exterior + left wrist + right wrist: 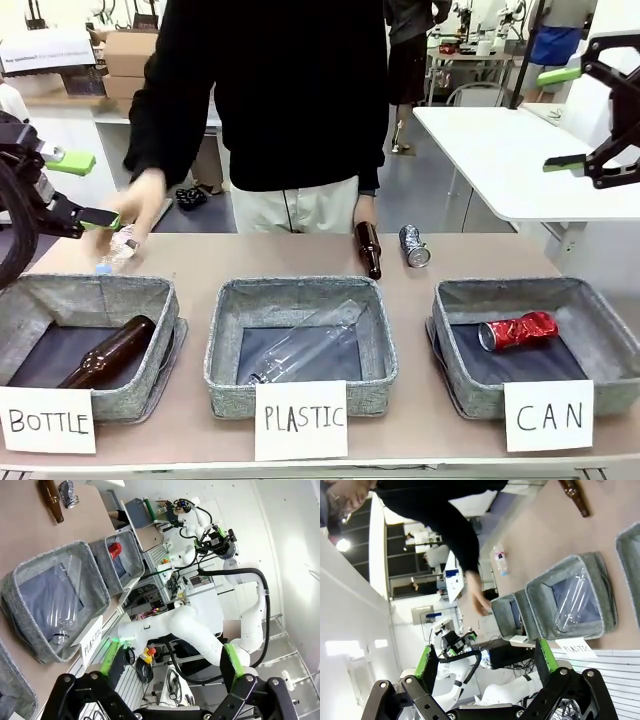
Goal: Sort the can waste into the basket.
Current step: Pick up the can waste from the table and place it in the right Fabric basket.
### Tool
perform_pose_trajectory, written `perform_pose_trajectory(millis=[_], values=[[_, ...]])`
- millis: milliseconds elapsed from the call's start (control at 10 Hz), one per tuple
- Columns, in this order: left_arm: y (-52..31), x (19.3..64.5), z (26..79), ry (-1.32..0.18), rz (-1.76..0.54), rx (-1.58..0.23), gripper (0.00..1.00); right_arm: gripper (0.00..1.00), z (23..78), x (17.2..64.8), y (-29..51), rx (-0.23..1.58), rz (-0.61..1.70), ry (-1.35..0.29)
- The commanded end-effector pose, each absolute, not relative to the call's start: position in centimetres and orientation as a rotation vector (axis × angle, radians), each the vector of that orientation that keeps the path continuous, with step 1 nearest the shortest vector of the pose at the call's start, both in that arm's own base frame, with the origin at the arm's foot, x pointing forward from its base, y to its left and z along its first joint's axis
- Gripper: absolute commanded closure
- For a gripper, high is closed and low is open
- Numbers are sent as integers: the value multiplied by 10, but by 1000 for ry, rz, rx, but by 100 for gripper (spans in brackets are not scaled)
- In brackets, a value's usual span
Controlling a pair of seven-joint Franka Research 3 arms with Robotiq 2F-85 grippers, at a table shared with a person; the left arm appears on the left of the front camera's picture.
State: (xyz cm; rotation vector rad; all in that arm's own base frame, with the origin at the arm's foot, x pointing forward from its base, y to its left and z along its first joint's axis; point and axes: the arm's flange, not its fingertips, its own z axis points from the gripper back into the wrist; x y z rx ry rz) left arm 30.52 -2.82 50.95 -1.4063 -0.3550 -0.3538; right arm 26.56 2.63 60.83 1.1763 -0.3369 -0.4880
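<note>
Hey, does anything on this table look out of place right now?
Yes: the grey can lies on the table behind the baskets, beside a brown bottle, not in the CAN basket with the red can.

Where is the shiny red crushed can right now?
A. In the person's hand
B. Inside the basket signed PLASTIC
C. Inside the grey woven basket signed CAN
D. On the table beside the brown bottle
C: the shiny red crushed metal can lies on the dark lining of the grey woven basket with the white handwritten CAN sign, while the dark silver-grey crushed can sits out on the table.
</note>
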Motion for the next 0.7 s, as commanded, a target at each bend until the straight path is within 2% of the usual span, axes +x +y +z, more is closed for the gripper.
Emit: perform_pose_trajectory(millis=[0,200,300,500,600], values=[[-29,305,512,-363,-360,-1421,0,0,607,265,24,1175,-461,-341],[-29,305,512,-363,-360,-1421,0,0,608,266,26,1176,-488,-337],[-29,305,512,-363,-360,-1421,0,0,600,315,58,700,-416,-334],[-29,305,512,-363,-360,-1421,0,0,558,404,86,202,-372,-304],[-29,305,512,-363,-360,-1421,0,0,537,419,88,125,-372,-273]])
